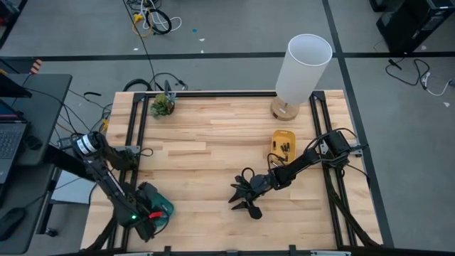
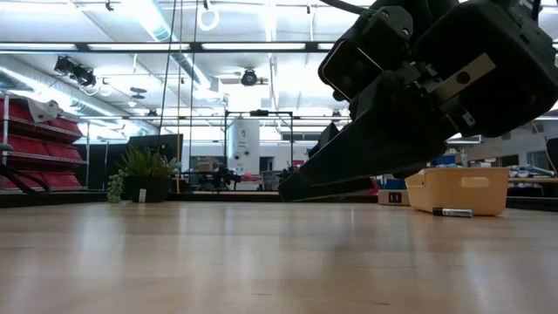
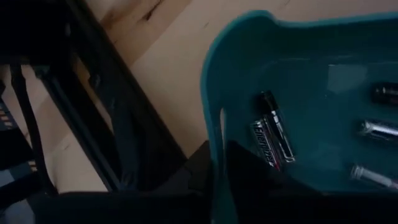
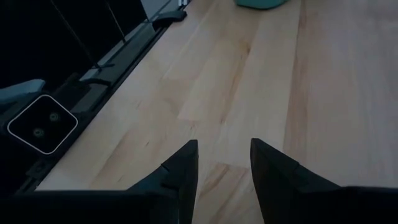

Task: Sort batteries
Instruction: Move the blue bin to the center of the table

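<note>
A teal tray sits at the table's near left corner and holds several batteries, dark and silvery, lying flat on its floor. My left gripper points steeply down at the tray's rim, shut on its wall. A yellow tray at the right holds dark batteries. One battery lies on the wood in front of the yellow tray. My right gripper hovers open, low over bare wood at the table's middle, nothing between its fingers. My left gripper has the teal tray's side wall between its two fingers, one finger inside the tray and one outside. It comes from above, pointing steeply down. The tray rests flat on the table.
A tall white lamp on a wooden foot stands at the far right, and a small potted plant at the far left. Black rails run along both sides of the table. Bare wood lies between the two trays.
</note>
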### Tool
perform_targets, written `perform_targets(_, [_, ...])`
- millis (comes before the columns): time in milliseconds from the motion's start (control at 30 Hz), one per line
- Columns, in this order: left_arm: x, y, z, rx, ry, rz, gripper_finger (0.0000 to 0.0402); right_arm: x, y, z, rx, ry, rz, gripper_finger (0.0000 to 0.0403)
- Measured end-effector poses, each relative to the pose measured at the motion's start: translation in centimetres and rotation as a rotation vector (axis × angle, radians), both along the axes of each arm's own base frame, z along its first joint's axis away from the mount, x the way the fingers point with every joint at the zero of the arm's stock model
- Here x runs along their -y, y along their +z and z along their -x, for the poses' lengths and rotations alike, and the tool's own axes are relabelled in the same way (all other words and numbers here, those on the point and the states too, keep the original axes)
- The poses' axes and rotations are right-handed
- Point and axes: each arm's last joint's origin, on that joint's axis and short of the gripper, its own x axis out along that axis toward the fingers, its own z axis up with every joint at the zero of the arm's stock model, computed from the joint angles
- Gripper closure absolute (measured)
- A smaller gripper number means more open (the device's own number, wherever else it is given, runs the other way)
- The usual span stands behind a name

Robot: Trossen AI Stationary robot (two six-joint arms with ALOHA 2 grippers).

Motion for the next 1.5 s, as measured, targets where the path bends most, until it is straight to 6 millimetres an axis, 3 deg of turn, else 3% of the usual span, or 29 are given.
perform_targets(400, [-3.3,0.0,-4.4,-0.005,-0.145,-0.019,0.0358,0.0,0.0,0.0,0.003,0.001,0.003,0.027])
perform_targets(767, [-9.4,-0.2,-9.9,-0.006,-0.332,-0.043,0.0357,0.0,0.0,0.0,0.002,0.01,0.001,0.027])
perform_targets(933, [-12.4,0.7,-12.7,0.011,-0.439,-0.064,0.0357,0.2,-0.5,0.5,-0.021,0.015,0.002,0.027])
perform_targets(1200, [-18.0,2.6,-17.3,0.097,-0.66,-0.129,0.0357,2.6,-0.8,2.6,-0.055,-0.071,0.007,0.027])
perform_targets(1500, [-24.5,3.2,-19.8,0.19,-0.823,-0.204,0.0357,6.7,2.0,6.0,0.012,-0.172,-0.008,0.027])
